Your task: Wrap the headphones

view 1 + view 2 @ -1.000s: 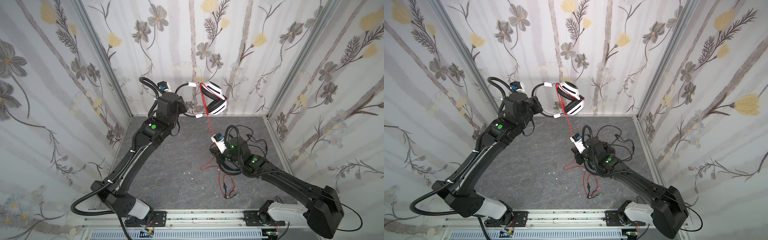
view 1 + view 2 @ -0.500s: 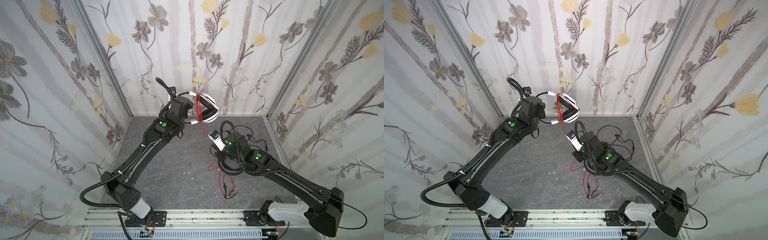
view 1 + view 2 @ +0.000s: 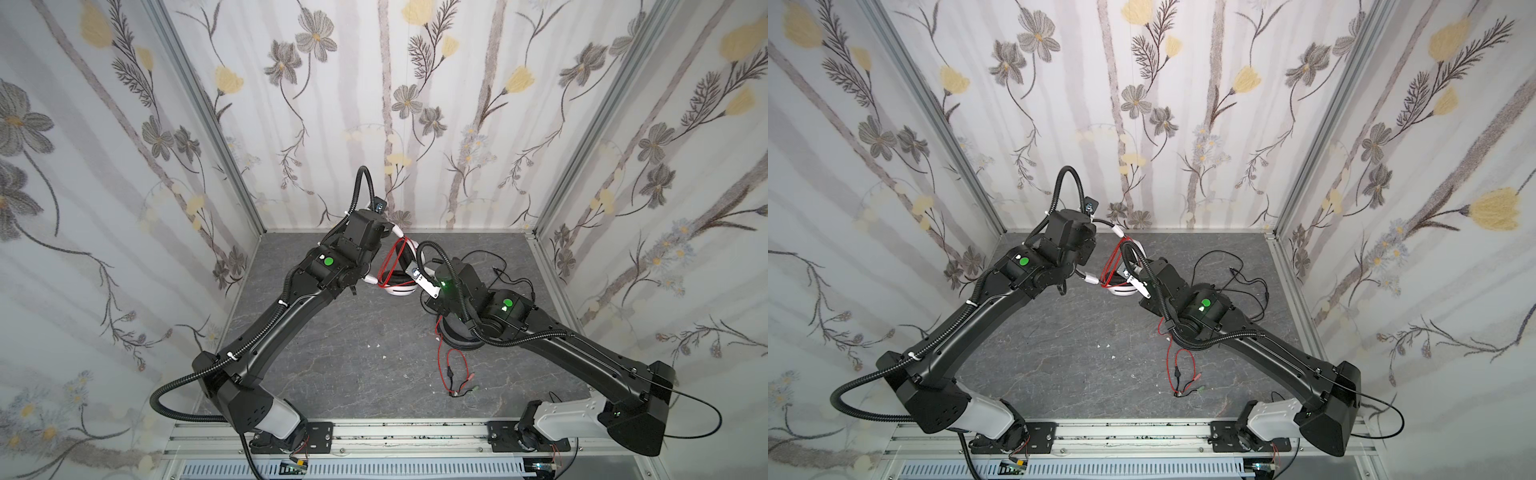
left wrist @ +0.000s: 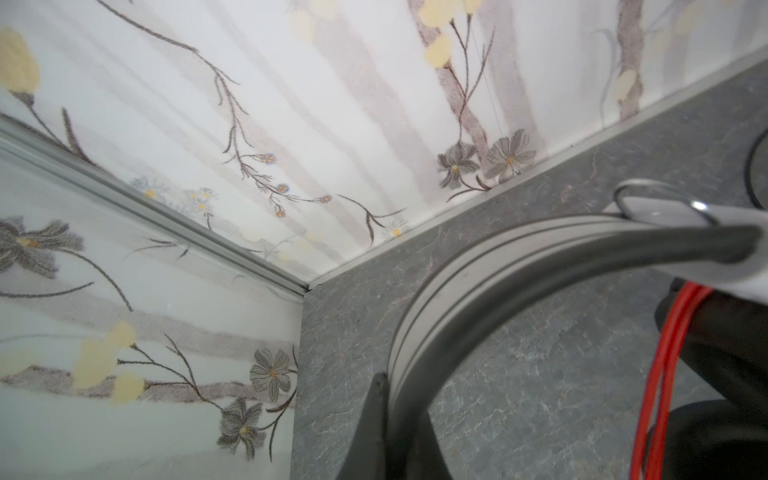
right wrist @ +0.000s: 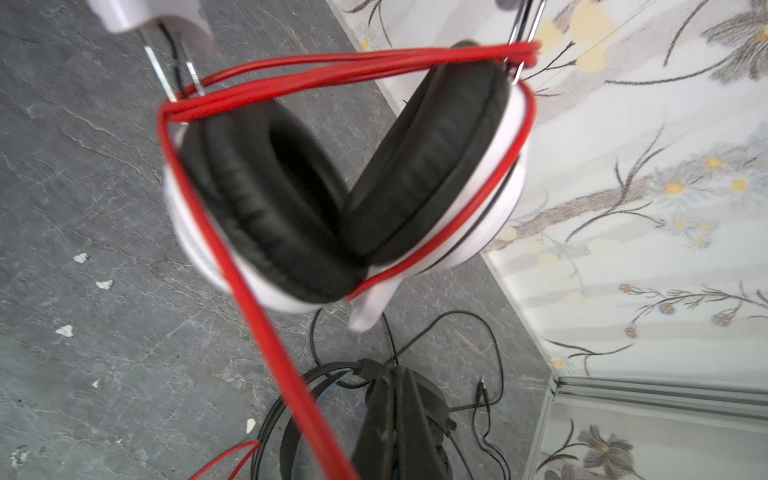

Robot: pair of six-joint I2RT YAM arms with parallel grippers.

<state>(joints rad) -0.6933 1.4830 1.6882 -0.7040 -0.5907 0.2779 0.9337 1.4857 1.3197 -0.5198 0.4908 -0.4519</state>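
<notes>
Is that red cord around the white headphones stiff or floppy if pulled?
Probably floppy: the red cord bends tightly around the white headphones, and its loose end lies curled on the floor. Being thin, likely light; may slip off the smooth plastic if slackened.

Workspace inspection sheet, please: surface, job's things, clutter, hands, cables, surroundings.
Surface: grey marbled tabletop; no spill seen.
Job's things: white headphones hanging from their headband; black headphones lying on the tabletop.
Clutter: a few small white flecks.
Hands: left hand shut on the headband; right hand shut, fingers together, apparently on the red cord, which runs straight toward it.
Cables: red cord looped several times around the white headphones, its tail loose on the tabletop; black cord sprawled loose, unwrapped.
Surroundings: floral walls on three sides; metal rail in front.
</notes>
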